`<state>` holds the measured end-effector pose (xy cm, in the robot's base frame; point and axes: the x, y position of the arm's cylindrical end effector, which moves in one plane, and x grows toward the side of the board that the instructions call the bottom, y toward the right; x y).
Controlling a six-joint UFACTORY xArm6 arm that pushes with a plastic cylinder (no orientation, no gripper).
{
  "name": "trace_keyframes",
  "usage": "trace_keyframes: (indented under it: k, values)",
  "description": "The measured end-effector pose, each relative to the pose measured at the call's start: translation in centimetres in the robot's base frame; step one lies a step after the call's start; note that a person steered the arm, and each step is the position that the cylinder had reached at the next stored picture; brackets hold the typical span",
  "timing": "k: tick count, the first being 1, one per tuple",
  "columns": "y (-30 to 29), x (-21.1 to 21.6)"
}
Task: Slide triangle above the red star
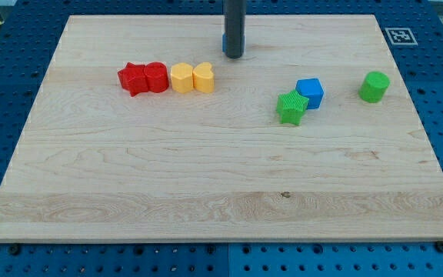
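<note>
Contact should come from the view's right side of the blue block (224,43), so a steady leftward push carries it along the tabletop's (206,169) top edge to above the red star (132,78), clear of the red-and-yellow row. Only a sliver of the blue block shows; I judge it the triangle. My tip (234,58) stands touching or directly in front of it. No jaws here, so nothing is grasped.

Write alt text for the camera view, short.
My tip rests near the wooden board's top edge, with a sliver of a blue block showing at the rod's left. Below-left runs a touching row: red star, red block, two yellow blocks. Right: green star touching blue cube, green cylinder apart.
</note>
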<state>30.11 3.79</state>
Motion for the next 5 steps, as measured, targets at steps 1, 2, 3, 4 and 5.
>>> trace_keyframes:
  k: [1,2,3,4,5]
  values:
    - [3.9,0.2]
    - [2.7,-2.8]
    - [-2.0,-3.0]
    - [-3.7,-3.1]
    - [-6.1,-3.1]
